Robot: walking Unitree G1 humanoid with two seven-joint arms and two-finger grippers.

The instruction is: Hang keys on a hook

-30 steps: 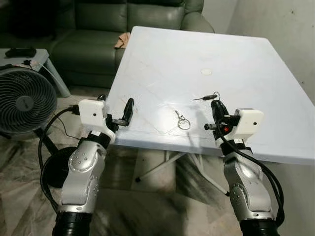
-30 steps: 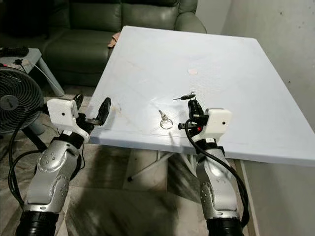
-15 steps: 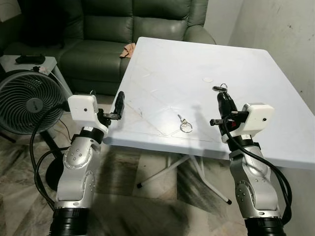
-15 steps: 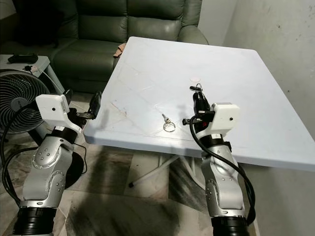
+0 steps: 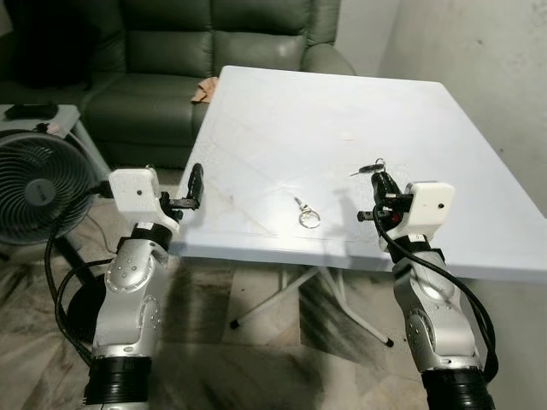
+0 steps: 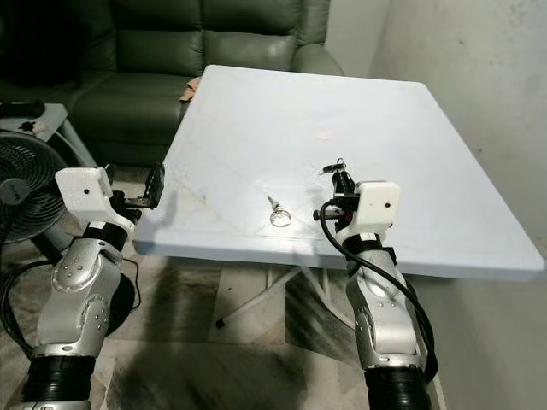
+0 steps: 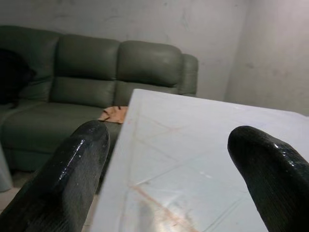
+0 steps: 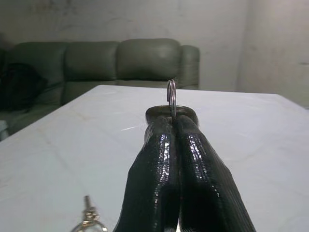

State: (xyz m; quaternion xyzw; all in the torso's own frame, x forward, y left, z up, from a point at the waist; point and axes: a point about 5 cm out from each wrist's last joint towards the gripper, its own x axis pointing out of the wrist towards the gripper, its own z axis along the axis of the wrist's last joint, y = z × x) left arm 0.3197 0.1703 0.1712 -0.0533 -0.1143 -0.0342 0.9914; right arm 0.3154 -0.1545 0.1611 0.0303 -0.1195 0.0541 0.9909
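White plastic made up the table (image 5: pixel 282 111), which stood in front of a green sofa (image 5: pixel 171 51), with a fan (image 5: pixel 38 192) on the floor to the left. The right gripper (image 5: pixel 377 177) hovered well above the table's near right part, its two black fingers pressed together on the keys (image 5: pixel 370 168) — a thin ring (image 8: pixel 171 94) stood upright above the fingertips and a dark key poked out to the left. A second key ring (image 5: pixel 308 218) with a small clasp lay flat on the table near its near edge, left of the right gripper and apart from it. The left gripper (image 5: pixel 195 184) was held off the table's near left corner, its fingers (image 7: pixel 72 169) spread wide with nothing between them. A small orange cloth (image 5: pixel 205 88) lay on the sofa seat beside the table's far left corner.
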